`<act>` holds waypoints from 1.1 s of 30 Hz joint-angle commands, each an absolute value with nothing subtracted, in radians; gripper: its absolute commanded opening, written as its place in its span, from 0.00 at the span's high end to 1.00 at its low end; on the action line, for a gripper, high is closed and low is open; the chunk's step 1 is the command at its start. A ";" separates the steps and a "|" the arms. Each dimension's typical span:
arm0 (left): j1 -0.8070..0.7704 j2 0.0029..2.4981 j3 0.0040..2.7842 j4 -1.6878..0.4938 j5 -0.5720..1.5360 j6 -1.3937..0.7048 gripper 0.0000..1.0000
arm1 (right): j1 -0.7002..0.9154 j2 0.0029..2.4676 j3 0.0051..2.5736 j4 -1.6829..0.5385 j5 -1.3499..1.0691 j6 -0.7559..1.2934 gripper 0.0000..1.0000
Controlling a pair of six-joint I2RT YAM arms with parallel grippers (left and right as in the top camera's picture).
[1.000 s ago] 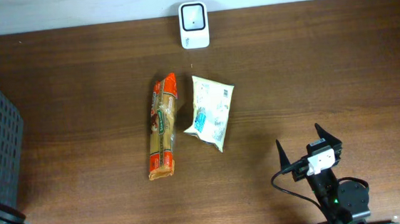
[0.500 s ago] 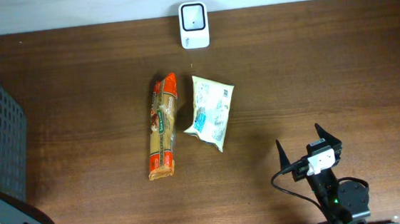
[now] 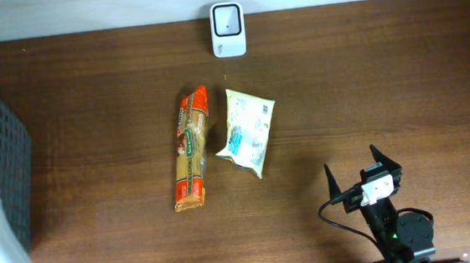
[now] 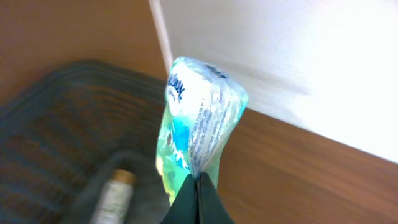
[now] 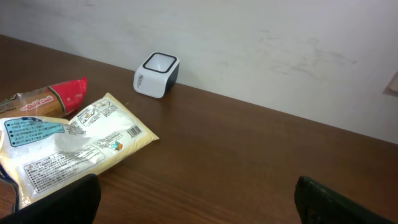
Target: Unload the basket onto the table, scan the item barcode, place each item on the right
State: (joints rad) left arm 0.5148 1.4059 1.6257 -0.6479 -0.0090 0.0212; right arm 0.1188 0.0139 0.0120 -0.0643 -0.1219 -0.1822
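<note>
"Where was the pouch [image 4: 202, 124]?"
"Pinched by its seam in the clenched left end effector [image 4: 198, 194], above the basket [image 4: 56, 137] at the left edge of the desk [image 3: 90, 101]. That probably left its printed faces clear for the scanner [image 3: 227, 18]."
"The right end effector [image 3: 349, 157]?"
"Spread wide, empty, near the front edge."

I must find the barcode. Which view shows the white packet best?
The right wrist view: the white packet lies near, with its barcode visible by one corner. The overhead view shows it whole, its print too small. The left wrist view does not show it.
</note>
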 commanded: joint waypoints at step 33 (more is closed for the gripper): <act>0.345 1.637 2.111 -1.037 0.043 -0.075 0.01 | 0.125 0.007 0.006 -0.068 -0.128 -0.171 0.02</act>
